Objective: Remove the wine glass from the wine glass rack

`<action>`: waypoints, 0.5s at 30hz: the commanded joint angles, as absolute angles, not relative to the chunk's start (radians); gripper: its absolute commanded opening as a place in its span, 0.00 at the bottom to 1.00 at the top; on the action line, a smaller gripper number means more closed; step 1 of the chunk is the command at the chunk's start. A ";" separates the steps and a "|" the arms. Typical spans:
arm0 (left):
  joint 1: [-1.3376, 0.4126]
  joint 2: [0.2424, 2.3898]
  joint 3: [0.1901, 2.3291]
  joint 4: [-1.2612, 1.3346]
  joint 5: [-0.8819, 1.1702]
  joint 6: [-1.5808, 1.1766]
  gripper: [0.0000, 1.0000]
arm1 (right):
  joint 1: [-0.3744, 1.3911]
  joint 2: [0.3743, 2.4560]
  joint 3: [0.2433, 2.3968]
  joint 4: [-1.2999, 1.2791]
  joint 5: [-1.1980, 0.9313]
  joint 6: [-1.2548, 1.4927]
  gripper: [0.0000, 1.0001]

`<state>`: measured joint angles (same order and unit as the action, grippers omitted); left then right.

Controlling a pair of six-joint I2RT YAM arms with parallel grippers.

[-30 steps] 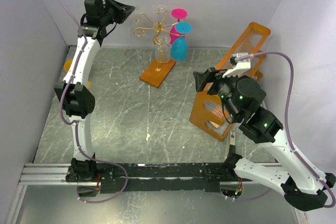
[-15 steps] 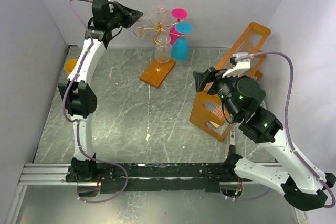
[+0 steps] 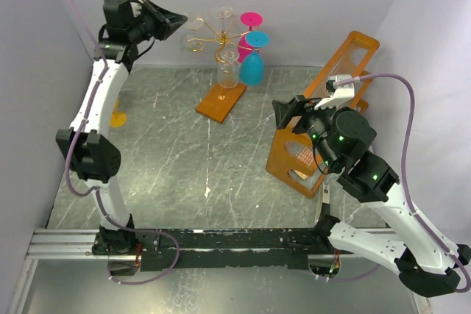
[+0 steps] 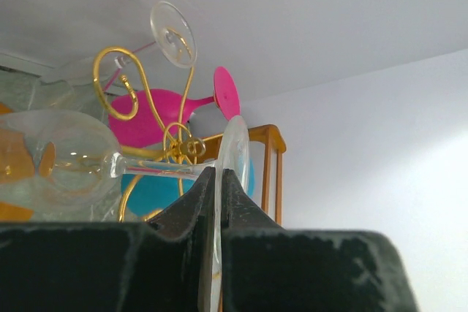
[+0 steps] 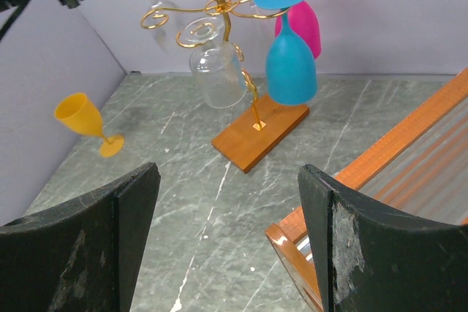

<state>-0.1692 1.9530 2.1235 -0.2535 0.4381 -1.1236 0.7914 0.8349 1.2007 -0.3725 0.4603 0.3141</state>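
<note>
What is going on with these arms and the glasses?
The left gripper is shut on the foot of a clear wine glass, held high beside the wine glass rack. Two more clear glasses, a blue glass and a pink glass hang on it. The right gripper is open and empty.

- Bright, even, diffuse light with no clear source; faint soft shadows on the counter (image 3: 184,167).
- Pale sheen toward 12 o'clock.
- Left tool (image 4: 217,179) dark and blurred at 6 o'clock; soft glints on the wine glass (image 4: 73,160).
- Right tool (image 5: 228,180) likewise defocused.
</note>
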 commanded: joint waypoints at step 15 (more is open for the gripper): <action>0.016 1.435 1.807 -0.668 0.344 -0.755 0.07 | 0.787 0.914 1.246 -0.340 0.226 0.194 0.79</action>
<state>0.0299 1.5841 1.8389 -0.5327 0.4210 -0.8967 0.7914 0.8730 1.2030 -0.3656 0.3656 0.2733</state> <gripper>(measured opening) 0.128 0.790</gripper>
